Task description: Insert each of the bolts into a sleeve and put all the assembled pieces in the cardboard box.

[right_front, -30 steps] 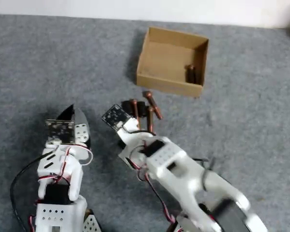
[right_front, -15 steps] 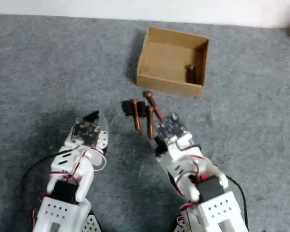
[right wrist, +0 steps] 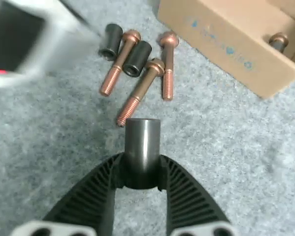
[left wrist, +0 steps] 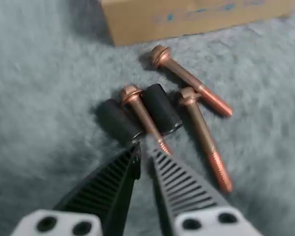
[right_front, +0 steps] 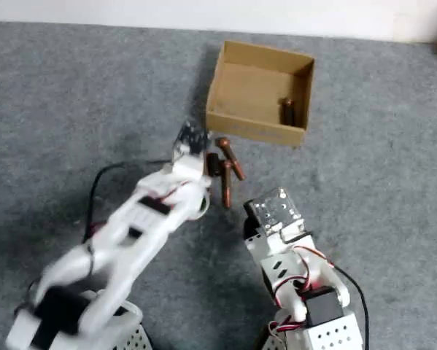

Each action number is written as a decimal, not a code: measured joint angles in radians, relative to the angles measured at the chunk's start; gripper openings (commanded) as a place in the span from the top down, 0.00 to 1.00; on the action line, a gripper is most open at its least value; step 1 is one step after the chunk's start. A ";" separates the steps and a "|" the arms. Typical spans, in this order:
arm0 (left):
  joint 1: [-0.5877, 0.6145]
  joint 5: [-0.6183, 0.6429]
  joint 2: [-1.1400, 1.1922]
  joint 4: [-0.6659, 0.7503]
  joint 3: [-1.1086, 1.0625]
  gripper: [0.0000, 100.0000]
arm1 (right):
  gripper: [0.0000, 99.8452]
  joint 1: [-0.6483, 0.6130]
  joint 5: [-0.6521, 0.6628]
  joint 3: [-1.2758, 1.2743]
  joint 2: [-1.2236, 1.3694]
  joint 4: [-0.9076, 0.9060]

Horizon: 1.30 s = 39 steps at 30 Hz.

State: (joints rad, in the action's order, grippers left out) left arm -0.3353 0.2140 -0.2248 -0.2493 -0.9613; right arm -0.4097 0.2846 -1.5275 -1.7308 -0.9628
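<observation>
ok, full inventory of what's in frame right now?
loose bolts: 3, copper, lying on the carpet in front of the cardboard box
loose sleeves: 2, black, lying among the bolts, one bolt between them
held sleeve: 1, dark grey, in the right gripper
assembled piece: 1, copper bolt head in a dark sleeve, inside the box at its right wall
cardboard box: 1, brown, open top, far side of the table
carpet: 1, grey, covers the table
left gripper: 1, black, jaws narrowly apart, holding nothing, at the bolts
right gripper: 1, black, nearer the arms' bases than the bolts
</observation>
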 measured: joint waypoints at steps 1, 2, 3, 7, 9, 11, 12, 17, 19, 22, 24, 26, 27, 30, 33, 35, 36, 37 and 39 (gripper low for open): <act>0.002 0.054 0.037 -0.026 0.035 0.84 | 0.99 0.000 0.000 0.000 -0.005 0.000; 0.003 0.097 0.058 -0.055 0.064 0.83 | 0.99 0.000 0.000 0.000 -0.009 0.000; 0.005 0.124 0.069 -0.084 0.084 0.83 | 0.99 0.000 0.000 0.000 -0.011 0.000; -0.046 0.167 0.092 -0.135 0.110 0.83 | 0.99 0.000 0.000 0.000 -0.012 0.000; -0.081 0.172 0.092 -0.135 0.110 0.82 | 0.99 0.005 0.000 0.000 -0.012 0.000; -0.109 0.176 0.092 -0.135 0.110 0.82 | 0.99 0.006 0.000 0.000 -0.012 0.000; -0.114 0.176 0.092 -0.135 0.110 0.82 | 0.99 0.006 0.000 0.000 -0.012 0.000; -0.106 0.245 0.092 -0.114 0.110 0.82 | 0.99 0.006 0.000 -0.032 -0.012 0.000; -0.109 0.290 0.095 -0.054 0.110 0.82 | 0.99 0.006 0.000 -0.052 -0.012 0.002; -0.107 0.269 0.126 0.055 0.110 0.82 | 0.99 0.006 0.000 -0.061 -0.012 0.012; -0.104 0.226 0.176 0.103 0.115 0.82 | 0.99 0.006 0.000 -0.061 -0.012 0.014; -0.104 0.210 0.264 0.120 0.143 0.82 | 0.99 0.006 0.000 -0.061 -0.012 0.014; -0.106 0.209 0.315 0.123 0.169 0.82 | 0.99 0.006 0.000 -0.061 -0.012 0.014; -0.109 0.203 0.420 0.103 0.258 0.82 | 0.99 0.006 0.000 -0.061 -0.012 0.014; -0.109 0.212 0.442 -0.006 0.333 0.82 | 0.99 0.006 0.000 -0.061 -0.012 0.014; -0.109 0.249 0.451 -0.074 0.377 0.82 | 0.99 0.006 0.000 -0.061 -0.012 0.014; -0.109 0.265 0.459 -0.100 0.394 0.82 | 0.99 0.006 0.000 -0.061 -0.012 0.014; -0.107 0.278 0.468 -0.123 0.414 0.82 | 0.99 0.006 0.000 -0.061 -0.012 0.014; -0.104 0.290 0.489 -0.161 0.450 0.82 | 0.99 0.006 0.000 -0.061 -0.012 0.014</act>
State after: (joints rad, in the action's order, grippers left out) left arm -0.4396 0.5040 0.2647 -0.4104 -0.5117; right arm -0.4035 0.2846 -1.5888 -1.7430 -0.9490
